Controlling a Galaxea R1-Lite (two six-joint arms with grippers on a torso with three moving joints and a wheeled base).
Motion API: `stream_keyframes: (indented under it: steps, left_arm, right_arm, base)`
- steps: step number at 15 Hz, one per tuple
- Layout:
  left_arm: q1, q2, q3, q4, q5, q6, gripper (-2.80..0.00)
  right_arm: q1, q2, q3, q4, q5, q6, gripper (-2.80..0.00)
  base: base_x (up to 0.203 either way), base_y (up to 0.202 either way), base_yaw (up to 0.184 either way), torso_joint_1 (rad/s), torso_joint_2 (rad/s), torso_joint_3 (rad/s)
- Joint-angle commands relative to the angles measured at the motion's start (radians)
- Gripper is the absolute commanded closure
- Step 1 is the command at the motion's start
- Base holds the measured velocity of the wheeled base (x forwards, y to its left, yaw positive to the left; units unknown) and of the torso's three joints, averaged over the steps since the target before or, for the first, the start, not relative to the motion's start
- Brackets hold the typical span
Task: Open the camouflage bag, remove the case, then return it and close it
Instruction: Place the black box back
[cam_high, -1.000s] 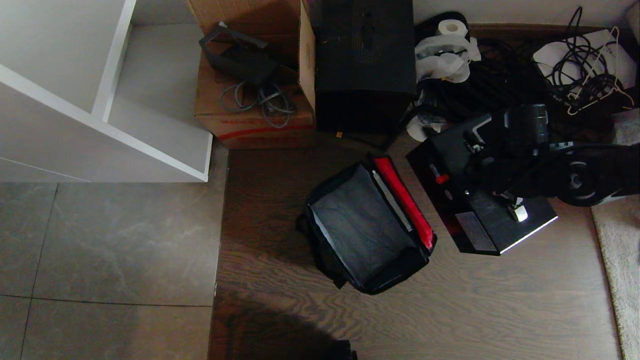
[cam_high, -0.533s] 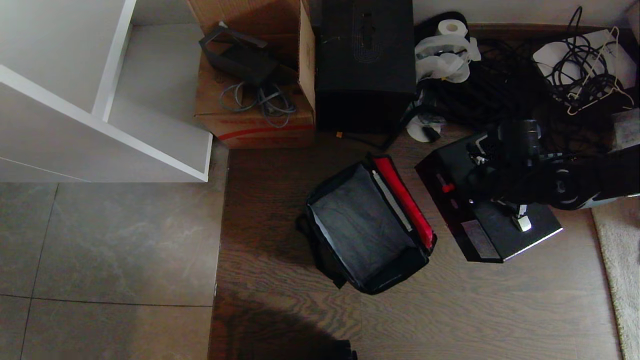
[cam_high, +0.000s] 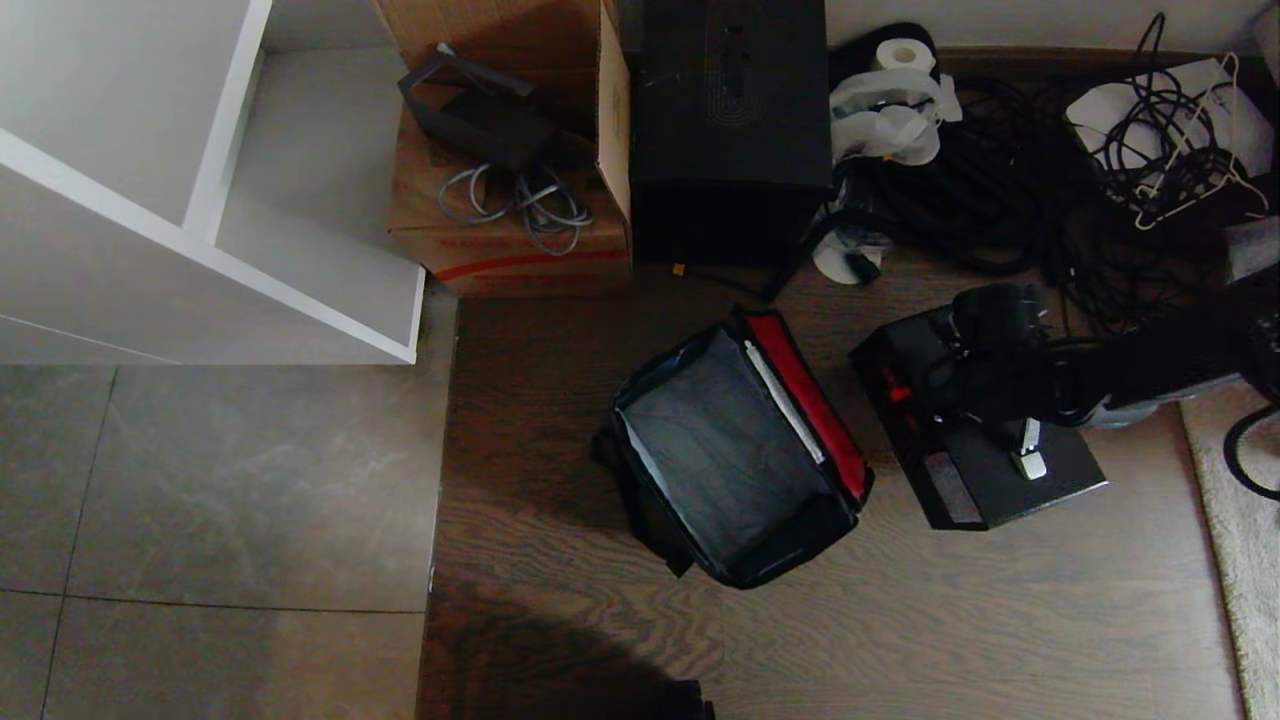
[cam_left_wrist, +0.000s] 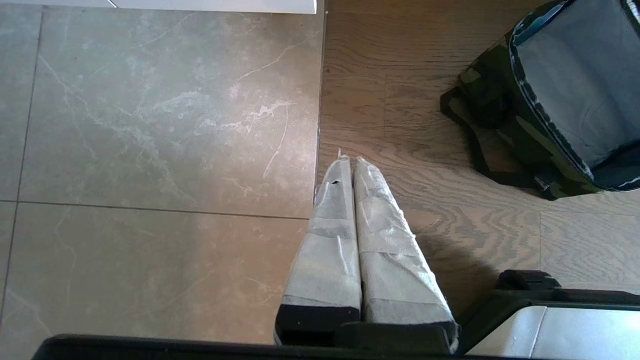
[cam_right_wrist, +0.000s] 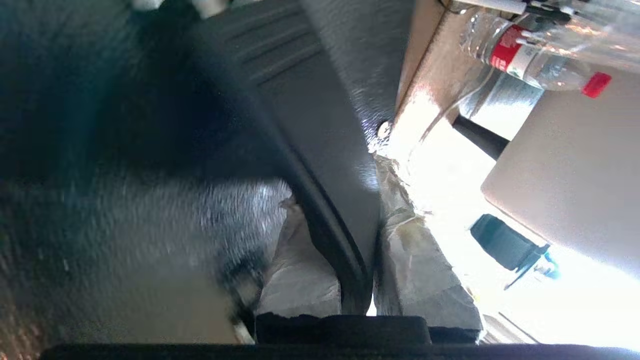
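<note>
The camouflage bag (cam_high: 720, 460) stands open on the wooden floor, its red lid lining (cam_high: 810, 400) folded back to the right and its dark inside empty. Its camouflage side (cam_left_wrist: 505, 120) also shows in the left wrist view. To its right is the black case (cam_high: 1040, 475), a small red mark (cam_high: 897, 393) on the side facing the bag. My right gripper (cam_high: 990, 370) is over the case, shut on its black handle (cam_right_wrist: 320, 150), which passes between the taped fingers (cam_right_wrist: 415, 250). Whether the case rests on the floor I cannot tell. My left gripper (cam_left_wrist: 348, 161) hangs shut and empty over the floor.
A brown cardboard box (cam_high: 510, 220) with a red stripe and a tall black box (cam_high: 730, 130) stand behind the bag. Tangled cables (cam_high: 1100, 180) and a paper roll (cam_high: 900, 60) lie at the back right. A white shelf (cam_high: 200, 200) is at the left, a rug edge (cam_high: 1235, 520) at the right.
My right arm has sunk, carrying the case down and slightly to the right. The case now sits lower beside the bag. The bag and the left gripper have not moved.
</note>
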Motion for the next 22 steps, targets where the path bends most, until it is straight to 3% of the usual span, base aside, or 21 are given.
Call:
stream_keyframes:
  steps: [1, 6, 19, 20, 22]
  left_arm:
    - [0.0, 0.0, 0.0, -0.001, 0.0, 0.0, 0.0]
    - [0.0, 0.0, 0.0, 0.0, 0.0, 0.0, 0.0]
    - [0.0, 0.0, 0.0, 0.0, 0.0, 0.0, 0.0]
    - [0.0, 0.0, -0.001, -0.001, 0.0, 0.0, 0.0]
    - [0.0, 0.0, 0.0, -0.001, 0.0, 0.0, 0.0]
  right_arm:
    - [-0.014, 0.108, -0.054, -0.009, -0.004, -0.006, 0.0]
    - [-0.046, 0.196, -0.145, -0.029, 0.001, -0.014, 0.0]
    - [-0.045, 0.248, -0.166, -0.089, -0.005, -0.008, 0.0]
    - [-0.045, 0.246, -0.167, -0.089, -0.005, -0.009, -2.8]
    - [-0.043, 0.246, -0.165, -0.092, -0.004, -0.008, -2.8]
  base:
    - [0.0, 0.0, 0.0, 0.0, 0.0, 0.0]
    - [0.0, 0.0, 0.0, 0.0, 0.0, 0.0]
    - [0.0, 0.0, 0.0, 0.0, 0.0, 0.0]
    - [0.0, 0.0, 0.0, 0.0, 0.0, 0.0]
    - [0.0, 0.0, 0.0, 0.0, 0.0, 0.0]
